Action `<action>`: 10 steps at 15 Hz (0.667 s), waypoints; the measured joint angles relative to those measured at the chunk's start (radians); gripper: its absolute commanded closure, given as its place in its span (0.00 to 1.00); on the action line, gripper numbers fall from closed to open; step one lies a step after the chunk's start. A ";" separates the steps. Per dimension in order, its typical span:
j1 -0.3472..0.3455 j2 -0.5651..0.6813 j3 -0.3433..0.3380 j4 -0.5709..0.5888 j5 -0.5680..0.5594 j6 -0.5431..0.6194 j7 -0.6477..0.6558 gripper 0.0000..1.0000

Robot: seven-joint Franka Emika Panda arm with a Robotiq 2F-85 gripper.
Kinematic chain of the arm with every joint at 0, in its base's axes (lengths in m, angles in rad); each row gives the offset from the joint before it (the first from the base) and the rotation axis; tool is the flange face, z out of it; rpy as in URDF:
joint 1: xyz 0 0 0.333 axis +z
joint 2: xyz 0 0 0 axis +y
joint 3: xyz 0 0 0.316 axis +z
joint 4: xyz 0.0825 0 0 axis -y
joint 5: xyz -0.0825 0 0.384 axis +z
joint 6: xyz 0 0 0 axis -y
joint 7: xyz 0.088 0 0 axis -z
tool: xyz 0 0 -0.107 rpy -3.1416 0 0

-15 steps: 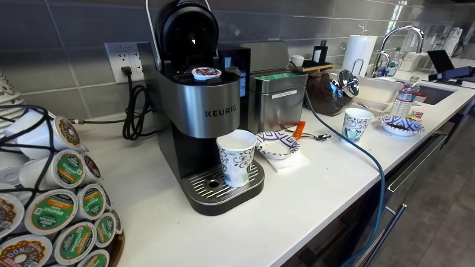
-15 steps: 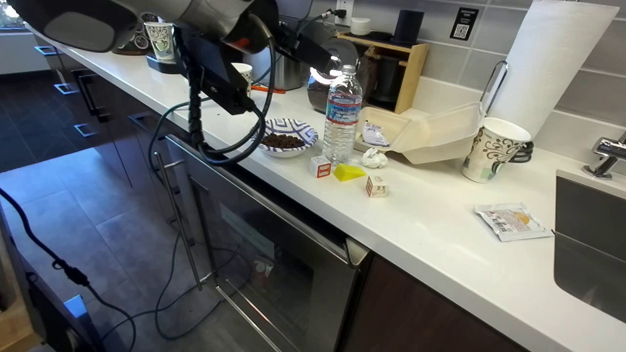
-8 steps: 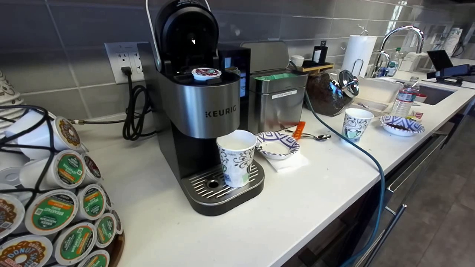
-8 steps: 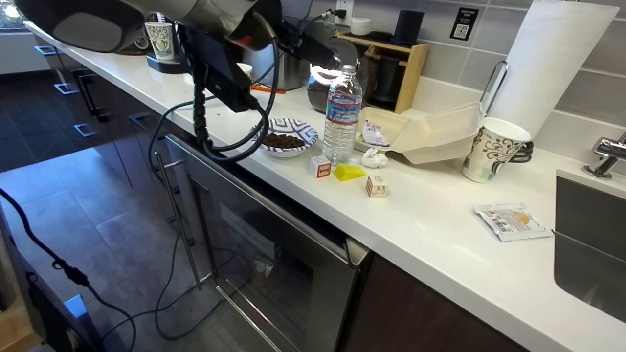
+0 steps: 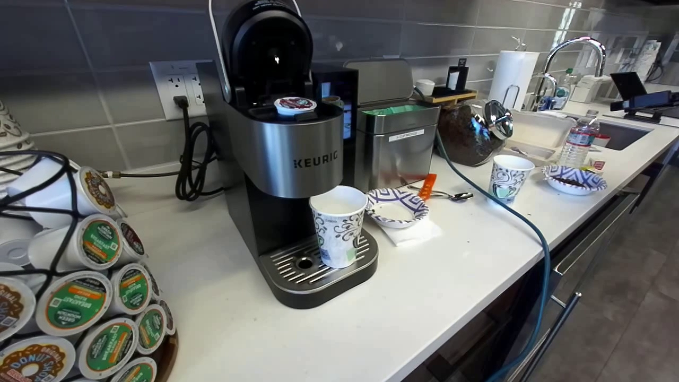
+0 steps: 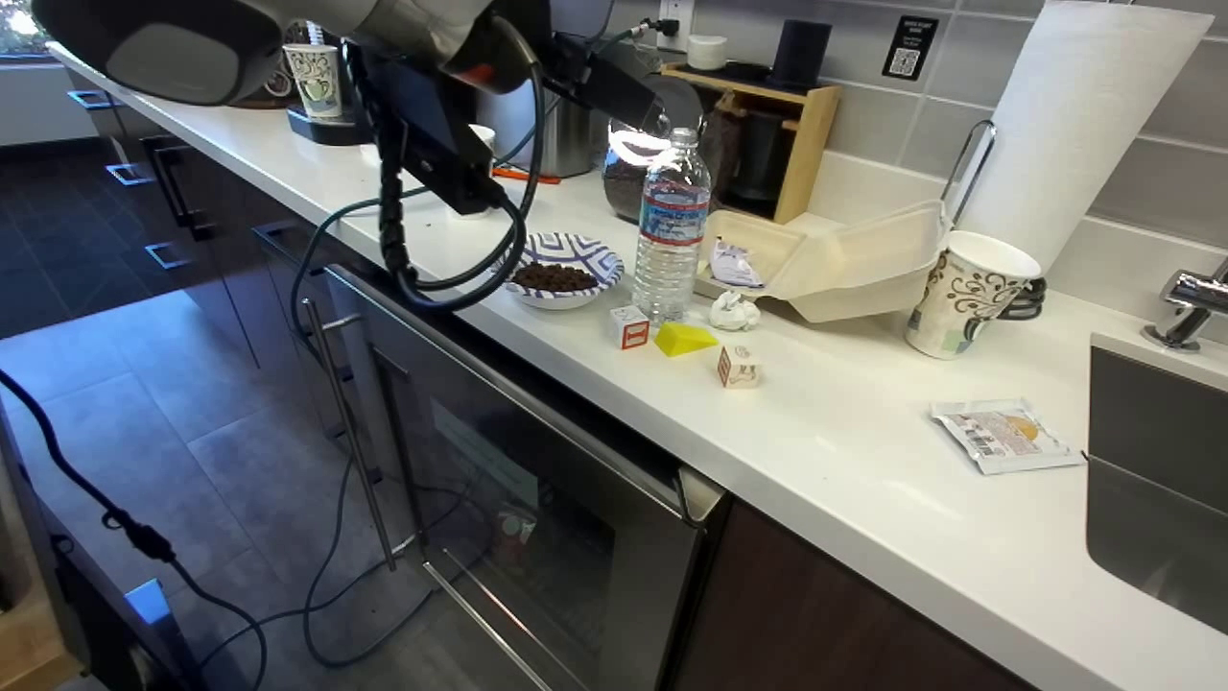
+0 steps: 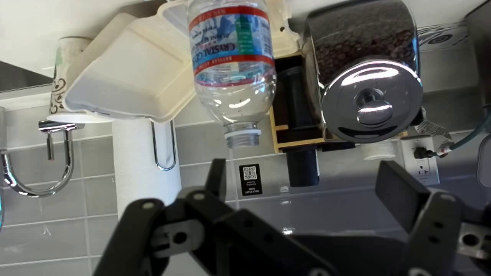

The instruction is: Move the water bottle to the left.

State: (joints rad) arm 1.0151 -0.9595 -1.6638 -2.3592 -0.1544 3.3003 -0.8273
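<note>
In both exterior views the clear water bottle (image 6: pixel 673 226) stands upright on the white desk (image 6: pixel 835 432), between a patterned bowl (image 6: pixel 597 254) of brown bits (image 6: pixel 554 278) and an open takeout box (image 6: pixel 859 269). A letter block (image 6: pixel 629 327), a yellow block (image 6: pixel 685 339) and a crumpled white paper (image 6: pixel 735 311) lie just beside its base. In the wrist view, which is upside down, the claw (image 7: pixel 308 186) is spread wide, its two fingers (image 7: pixel 401 193) well apart. The bottle's mouth shows near one of them, apart from it.
</note>
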 measured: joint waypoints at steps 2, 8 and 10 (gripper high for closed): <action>0.014 0.000 -0.011 -0.012 -0.020 0.062 0.003 0.00; 0.072 -0.001 -0.073 -0.022 -0.067 0.178 0.027 0.00; 0.077 -0.006 -0.085 -0.020 -0.087 0.191 0.037 0.00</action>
State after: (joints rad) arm 1.0926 -0.9652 -1.7488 -2.3792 -0.2414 3.4917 -0.7901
